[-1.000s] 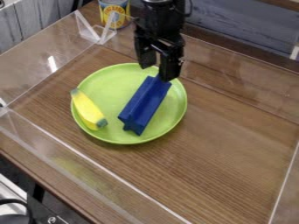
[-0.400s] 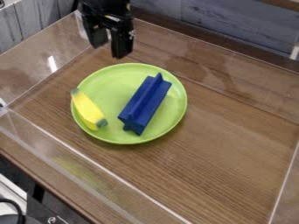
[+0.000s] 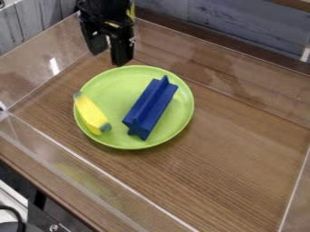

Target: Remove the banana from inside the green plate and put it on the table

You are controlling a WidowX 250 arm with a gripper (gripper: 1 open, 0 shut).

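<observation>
Banana [image 3: 91, 113] lies at the left edge inside the green plate [image 3: 127, 80], greenish tip pointing toward the camera. Claw [image 3: 109, 53] hangs above the plate's far-left rim, pointing down, jaws apart, holding nothing. Blue block [image 3: 151, 106] lies right of the banana, also in the plate, apart from it. Plate sits on the brown wood-grain tabletop [image 3: 230, 154] with clear walls [image 3: 36, 56] around.

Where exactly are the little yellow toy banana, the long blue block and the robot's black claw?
small yellow toy banana [image 3: 91, 113]: camera view, middle of its body.
long blue block [image 3: 151, 106]: camera view, centre of its top.
black gripper [image 3: 111, 53]: camera view, between its open fingertips.
</observation>
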